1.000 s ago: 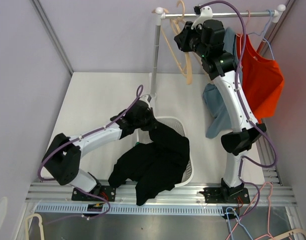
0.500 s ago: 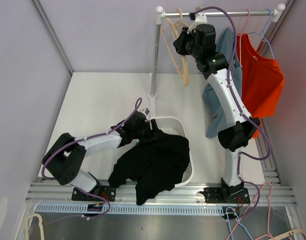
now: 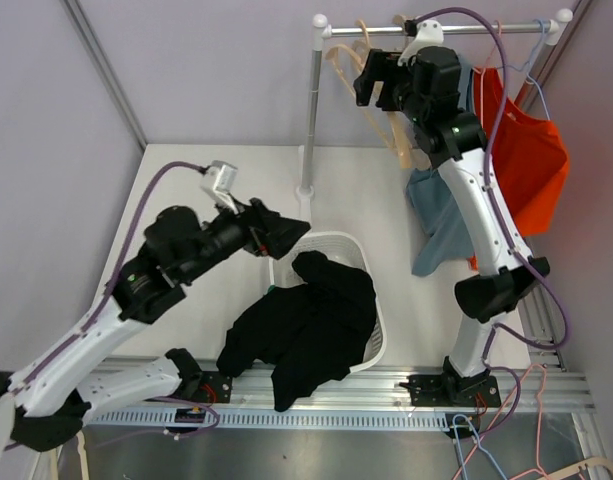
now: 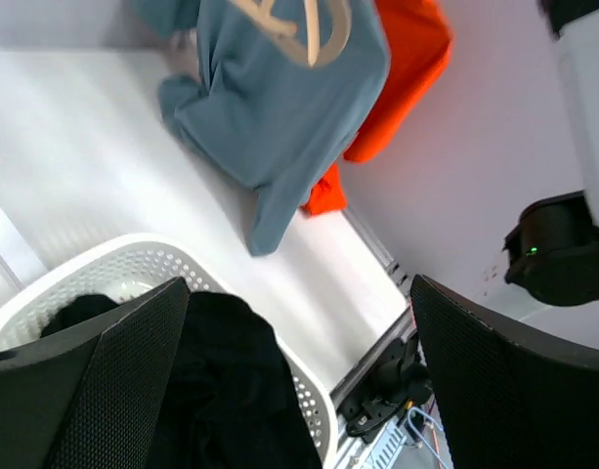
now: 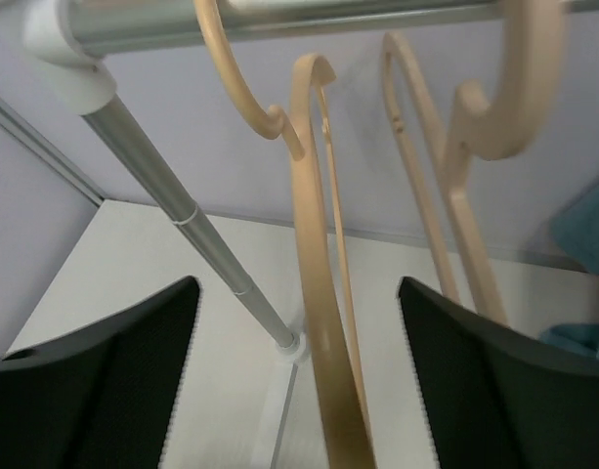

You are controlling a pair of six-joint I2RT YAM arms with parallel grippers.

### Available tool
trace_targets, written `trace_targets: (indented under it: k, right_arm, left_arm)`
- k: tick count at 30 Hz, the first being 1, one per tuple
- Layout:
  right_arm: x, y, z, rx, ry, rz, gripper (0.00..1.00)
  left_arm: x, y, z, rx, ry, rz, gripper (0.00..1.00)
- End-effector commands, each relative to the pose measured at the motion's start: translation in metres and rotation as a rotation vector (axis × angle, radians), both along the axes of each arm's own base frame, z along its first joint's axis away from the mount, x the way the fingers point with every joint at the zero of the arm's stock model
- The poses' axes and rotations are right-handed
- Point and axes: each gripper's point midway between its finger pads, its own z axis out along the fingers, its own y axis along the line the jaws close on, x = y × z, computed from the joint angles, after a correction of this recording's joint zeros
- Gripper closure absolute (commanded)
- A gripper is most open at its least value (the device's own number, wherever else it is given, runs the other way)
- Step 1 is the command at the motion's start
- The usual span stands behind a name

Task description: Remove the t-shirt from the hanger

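The black t-shirt (image 3: 321, 320) lies heaped in a white basket (image 3: 358, 244) and spills over its near rim; the left wrist view shows the t-shirt (image 4: 216, 381) below my fingers. My left gripper (image 3: 284, 234) hovers open above the basket's left side, touching nothing. My right gripper (image 3: 371, 78) is up at the rail (image 3: 486, 28), open. A bare wooden hanger (image 5: 323, 293) hangs between its spread fingers without touching them, also seen from above as the hanger (image 3: 398, 140). One more bare wooden hanger hangs beside it.
A blue t-shirt (image 3: 438, 215) and an orange t-shirt (image 3: 526, 160) hang on the rail's right part, behind my right arm. The rail's metal post (image 3: 310, 120) stands just behind the basket. Purple walls close in left, back and right.
My left gripper opened, let go of the black t-shirt and rose up and away to the left. My right gripper opened off the wooden hanger, which now hangs free on the rail.
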Motion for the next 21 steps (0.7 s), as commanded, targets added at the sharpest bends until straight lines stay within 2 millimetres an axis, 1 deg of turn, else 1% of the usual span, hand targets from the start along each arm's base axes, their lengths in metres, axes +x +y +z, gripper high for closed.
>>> trace_targets:
  k: [1, 2, 3, 4, 5, 6, 7, 8, 9, 10, 11, 12, 13, 14, 15, 16, 17, 18, 19, 20, 21]
  right_arm:
    - [-0.044, -0.034, 0.067, 0.025, -0.127, -0.065, 0.06]
    - [-0.057, -0.041, 0.074, 0.025, -0.128, -0.07, 0.05]
    - [-0.063, -0.047, 0.078, 0.02, -0.13, -0.086, 0.04]
    - [-0.069, -0.052, 0.08, 0.015, -0.129, -0.1, 0.02]
    - [-0.082, -0.061, 0.085, 0.006, -0.132, -0.115, 0.01]
    - [-0.086, -0.072, 0.087, -0.006, -0.133, -0.161, 0.01]
    - [-0.09, -0.081, 0.082, -0.03, -0.118, -0.191, 0.01]
    - [-0.102, -0.093, 0.09, -0.032, -0.136, -0.223, 0.01]
    - [-0.106, -0.102, 0.089, -0.039, -0.132, -0.259, 0.01]
    - [-0.109, -0.115, 0.087, -0.048, -0.122, -0.311, 0.01]
    - [-0.108, -0.131, 0.081, -0.061, -0.105, -0.354, 0.01]
    - [-0.109, -0.141, 0.079, -0.051, -0.091, -0.389, 0.01]
    - [-0.108, -0.151, 0.069, -0.062, -0.053, -0.416, 0.01]
    - [-0.106, -0.158, 0.065, -0.063, -0.038, -0.433, 0.01]
    - [-0.099, -0.172, 0.058, -0.067, -0.014, -0.476, 0.0]
    - [-0.096, -0.179, 0.052, -0.078, 0.004, -0.501, 0.01]
    - [-0.092, -0.185, 0.048, -0.086, 0.012, -0.527, 0.01]
    - [-0.087, -0.19, 0.043, -0.092, 0.022, -0.545, 0.01]
    - [-0.078, -0.196, 0.035, -0.107, 0.036, -0.557, 0.0]
    - [-0.06, -0.201, 0.025, -0.115, 0.062, -0.56, 0.01]
    - [-0.06, -0.202, 0.025, -0.115, 0.063, -0.56, 0.01]
  left_arm:
    - [-0.014, 0.022, -0.044, 0.187, 0.062, -0.001, 0.01]
    - [-0.016, 0.026, -0.052, 0.215, 0.079, 0.006, 0.01]
    - [-0.02, 0.03, -0.067, 0.256, 0.105, 0.006, 0.01]
    - [-0.027, 0.039, -0.093, 0.333, 0.168, 0.012, 0.01]
    - [-0.029, 0.046, -0.106, 0.368, 0.197, 0.028, 0.01]
    - [-0.036, 0.05, -0.128, 0.409, 0.249, 0.024, 0.0]
    - [-0.047, 0.055, -0.153, 0.449, 0.308, 0.0, 0.0]
    - [-0.055, 0.057, -0.176, 0.479, 0.355, -0.021, 0.01]
    - [-0.062, 0.056, -0.186, 0.481, 0.389, -0.037, 0.0]
    - [-0.071, 0.063, -0.216, 0.527, 0.443, -0.042, 0.0]
    - [-0.077, 0.062, -0.223, 0.529, 0.467, -0.065, 0.0]
    - [-0.085, 0.061, -0.227, 0.521, 0.486, -0.083, 0.0]
    - [-0.089, 0.062, -0.233, 0.524, 0.5, -0.089, 0.0]
    - [-0.097, 0.067, -0.249, 0.548, 0.531, -0.095, 0.0]
    - [-0.104, 0.064, -0.249, 0.55, 0.513, -0.105, 0.0]
    - [-0.109, 0.063, -0.249, 0.553, 0.518, -0.118, 0.0]
    - [-0.109, 0.063, -0.251, 0.559, 0.521, -0.1, 0.0]
    - [-0.113, 0.062, -0.254, 0.563, 0.542, -0.109, 0.0]
    - [-0.115, 0.061, -0.261, 0.581, 0.562, -0.113, 0.0]
    - [-0.12, 0.054, -0.274, 0.594, 0.593, -0.154, 0.01]
    - [-0.12, 0.054, -0.274, 0.594, 0.593, -0.154, 0.01]
